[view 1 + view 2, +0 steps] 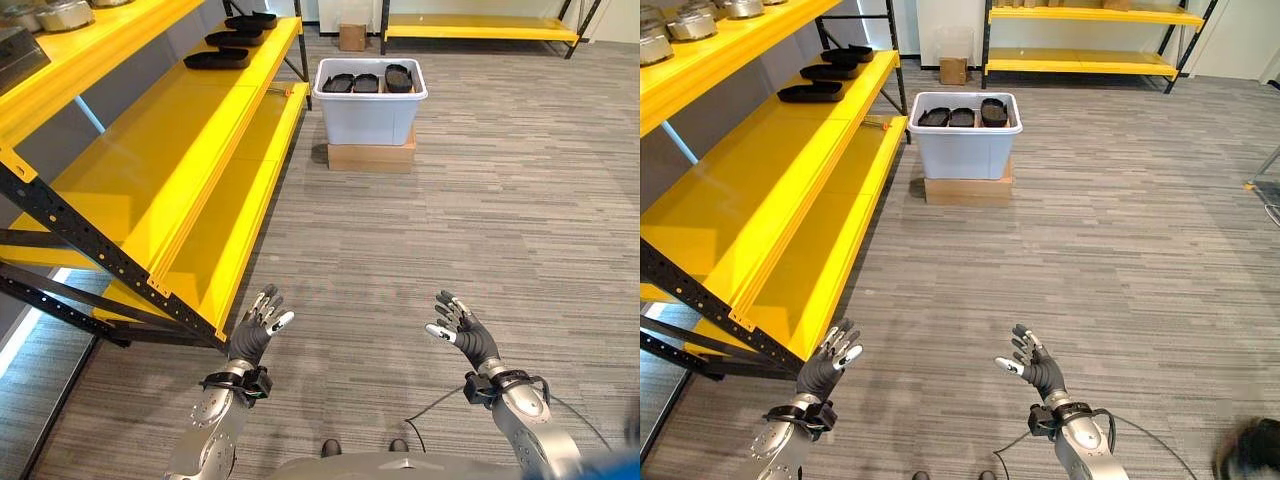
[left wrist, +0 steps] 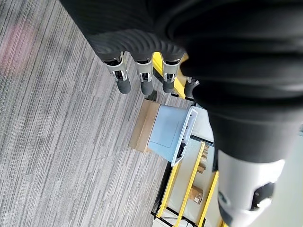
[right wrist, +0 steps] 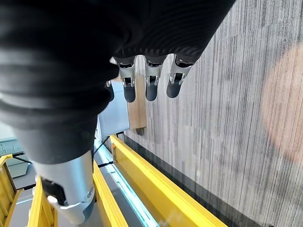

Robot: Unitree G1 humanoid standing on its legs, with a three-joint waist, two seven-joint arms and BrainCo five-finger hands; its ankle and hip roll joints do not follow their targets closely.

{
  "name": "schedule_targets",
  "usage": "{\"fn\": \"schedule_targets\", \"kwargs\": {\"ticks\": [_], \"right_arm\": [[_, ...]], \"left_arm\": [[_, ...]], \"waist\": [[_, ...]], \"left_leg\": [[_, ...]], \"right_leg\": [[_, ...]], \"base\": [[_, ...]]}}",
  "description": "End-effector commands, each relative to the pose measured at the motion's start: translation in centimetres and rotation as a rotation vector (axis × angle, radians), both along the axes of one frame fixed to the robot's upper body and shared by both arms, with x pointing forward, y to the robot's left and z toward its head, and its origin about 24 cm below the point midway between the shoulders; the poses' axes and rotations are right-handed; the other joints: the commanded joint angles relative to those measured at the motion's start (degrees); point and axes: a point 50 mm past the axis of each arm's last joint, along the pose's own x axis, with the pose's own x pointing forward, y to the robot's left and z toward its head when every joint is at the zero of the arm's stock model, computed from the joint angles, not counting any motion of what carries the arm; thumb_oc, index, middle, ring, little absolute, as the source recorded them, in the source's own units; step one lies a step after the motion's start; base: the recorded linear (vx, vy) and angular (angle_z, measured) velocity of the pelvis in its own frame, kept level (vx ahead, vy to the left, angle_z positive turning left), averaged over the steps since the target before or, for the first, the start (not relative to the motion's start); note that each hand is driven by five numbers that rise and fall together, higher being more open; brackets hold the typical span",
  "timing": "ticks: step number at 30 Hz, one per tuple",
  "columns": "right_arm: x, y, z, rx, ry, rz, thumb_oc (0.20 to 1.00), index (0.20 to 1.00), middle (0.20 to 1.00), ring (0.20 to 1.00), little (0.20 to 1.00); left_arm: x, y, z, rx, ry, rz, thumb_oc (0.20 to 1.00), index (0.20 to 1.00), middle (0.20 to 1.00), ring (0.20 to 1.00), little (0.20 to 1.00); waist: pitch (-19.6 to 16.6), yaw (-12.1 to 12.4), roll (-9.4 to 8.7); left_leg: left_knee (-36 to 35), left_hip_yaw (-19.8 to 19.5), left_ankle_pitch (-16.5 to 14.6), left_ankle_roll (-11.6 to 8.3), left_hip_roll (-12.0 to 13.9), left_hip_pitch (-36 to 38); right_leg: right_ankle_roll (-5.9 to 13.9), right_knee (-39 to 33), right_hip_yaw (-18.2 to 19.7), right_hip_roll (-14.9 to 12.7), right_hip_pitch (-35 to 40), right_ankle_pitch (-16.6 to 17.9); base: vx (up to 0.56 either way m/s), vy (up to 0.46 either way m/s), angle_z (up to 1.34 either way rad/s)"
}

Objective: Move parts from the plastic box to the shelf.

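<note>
Above the grey floor, left robot hand point(image 1: 257, 330) and right robot hand point(image 1: 462, 333) spread, empty

You had a pale plastic box point(image 1: 369, 110) standing on a flat cardboard carton on the floor, well ahead, just past the shelf's end. Three black parts point(image 1: 366, 82) lay side by side in it. More black parts point(image 1: 217, 59) sat on the yellow shelf point(image 1: 150, 160) to the left.
</note>
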Motion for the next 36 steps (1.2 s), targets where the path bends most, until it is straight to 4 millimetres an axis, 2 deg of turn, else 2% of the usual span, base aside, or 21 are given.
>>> {"fn": "schedule_targets", "kwargs": {"ticks": [1,10,13,15,17,20,22,24,25,28,32,33,34,36], "right_arm": [[0.9,-0.7,1.2,-0.015,-0.08,-0.005,1.0,1.0,1.0,1.0,1.0],[1.2,-1.3,1.6,-0.034,-0.097,-0.015,1.0,1.0,1.0,1.0,1.0],[1.4,-1.6,1.9,-0.047,-0.111,-0.016,1.0,1.0,1.0,1.0,1.0],[1.4,-2.1,2.2,-0.059,-0.126,-0.022,1.0,1.0,1.0,1.0,1.0],[1.3,-2.4,2.1,-0.064,-0.12,-0.025,1.0,1.0,1.0,1.0,1.0],[1.1,-2.7,2.3,-0.062,-0.128,-0.027,1.0,1.0,1.0,1.0,1.0],[1.1,-3.0,2.3,-0.072,-0.125,-0.035,1.0,1.0,1.0,1.0,1.0],[1.2,-3.0,2.3,-0.076,-0.124,-0.043,1.0,1.0,1.0,1.0,1.0],[1.4,-3.0,2.5,-0.078,-0.139,-0.052,1.0,1.0,1.0,1.0,1.0],[1.4,-3.1,2.1,-0.107,-0.127,-0.062,1.0,1.0,1.0,1.0,1.0],[1.5,-2.7,2.0,-0.104,-0.118,-0.042,1.0,1.0,1.0,1.0,1.0],[1.4,-1.9,1.5,-0.067,-0.101,-0.027,1.0,1.0,1.0,1.0,1.0],[1.8,-1.2,1.7,-0.043,-0.11,-0.009,1.0,1.0,1.0,1.0,1.0],[2.0,-0.4,1.6,-0.033,-0.111,0.022,1.0,1.0,1.0,1.0,1.0]], "left_arm": [[1.2,1.6,1.0,0.051,-0.067,0.029,1.0,1.0,1.0,1.0,1.0],[1.8,1.6,1.5,0.046,-0.092,0.024,1.0,1.0,1.0,1.0,1.0],[2.1,1.6,1.7,0.042,-0.103,0.028,1.0,1.0,1.0,1.0,1.0],[2.2,1.6,1.8,0.036,-0.11,0.019,1.0,1.0,1.0,1.0,1.0],[2.1,1.5,1.8,0.025,-0.111,0.015,1.0,1.0,1.0,1.0,1.0],[1.9,1.5,1.8,0.018,-0.11,0.012,1.0,1.0,1.0,1.0,1.0],[2.1,1.3,1.9,0.013,-0.109,0.002,1.0,1.0,1.0,1.0,1.0],[2.1,1.2,1.8,0.008,-0.108,0.002,1.0,1.0,1.0,1.0,1.0],[2.1,1.1,1.6,0.013,-0.1,0.001,1.0,1.0,1.0,1.0,1.0],[2.4,1.0,1.6,0.027,-0.105,0.011,1.0,1.0,1.0,1.0,1.0],[2.3,1.3,1.7,0.024,-0.109,0.032,1.0,1.0,1.0,1.0,1.0],[2.6,1.2,2.0,0.03,-0.123,0.027,1.0,1.0,1.0,1.0,1.0],[3.0,1.5,2.4,0.044,-0.142,0.031,1.0,1.0,1.0,1.0,1.0],[3.1,1.7,2.8,0.059,-0.155,0.03,1.0,1.0,1.0,1.0,1.0]], "waist": [[-3.43,0.46,-2.49],[-2.81,0.26,-2.22],[-2.16,0.35,-2.58],[-1.0,0.71,-3.31],[-0.29,1.15,-3.74],[1.73,1.99,-4.37],[3.04,2.23,-4.61],[2.91,2.2,-4.17],[2.56,3.25,-3.89],[2.26,4.45,-3.25],[0.95,5.64,-2.84],[-0.67,5.96,-3.44],[-1.62,6.29,-4.45],[-2.57,6.6,-5.42]], "left_leg": [[0.28,-1.44,-0.52,-5.03,6.07,0.25],[0.28,-2.47,0.17,-5.43,7.25,-0.45],[2.39,-3.19,0.6,-6.09,8.46,-1.81],[6.84,-3.86,0.12,-6.69,9.07,-3.98],[11.74,-4.74,1.24,-7.43,9.3,-5.93],[21.44,-7.61,6.26,-7.63,8.58,-10.91],[28.38,-9.06,8.23,-6.98,6.86,-16.5],[24.48,-6.76,7.6,-6.68,6.39,-18.42],[15.09,-6.15,8.37,-6.2,5.29,-20.92],[3.96,-4.95,13.14,-7.32,7.27,-24.03],[3.18,-5.8,13.67,-7.09,7.49,-22.96],[5.72,-5.21,13.6,-6.55,6.67,-22.96],[8.69,-4.67,11.23,-4.92,5.1,-23.76],[10.72,-3.5,8.79,-3.28,3.64,-23.94]], "right_leg": [[6.42,1.22,-0.58,-5.58,0.82,2.51],[5.55,5.44,-0.75,-4.55,-1.37,0.54],[4.51,6.63,-0.47,-3.53,-1.89,-0.31],[3.42,7.04,-0.41,-2.81,-1.9,-0.71],[2.45,6.8,-0.34,-1.95,-1.31,-0.95],[1.07,6.52,-0.21,-1.02,-0.29,-1.16],[0.32,6.67,-0.97,-1.17,0.26,-1.7],[0.47,6.26,-1.47,-1.18,0.99,-2.24],[1.16,4.96,-0.86,-0.9,2.12,-2.72],[2.08,4.44,0.63,-0.22,4.42,-4.69],[2.62,4.58,3.27,-0.58,7.42,-7.09],[3.43,5.05,3.31,-2.44,9.16,-8.12],[4.77,7.35,3.75,-4.71,8.41,-7.04],[6.36,11.18,4.43,-6.62,6.54,-4.05]], "base": [[0.0,0.0,0.0],[0.0,-0.031,0.01],[-0.03,-0.13,0.14],[-0.04,-0.165,0.21],[-0.01,-0.159,0.21],[-0.04,-0.149,0.05],[0.0,-0.107,-0.08],[0.15,0.005,-0.01],[0.25,0.061,0.22],[0.28,0.079,0.07],[0.35,0.138,-0.42],[0.53,0.29,-1.0],[0.62,0.36,-0.86],[0.32,0.23,-0.36]]}}
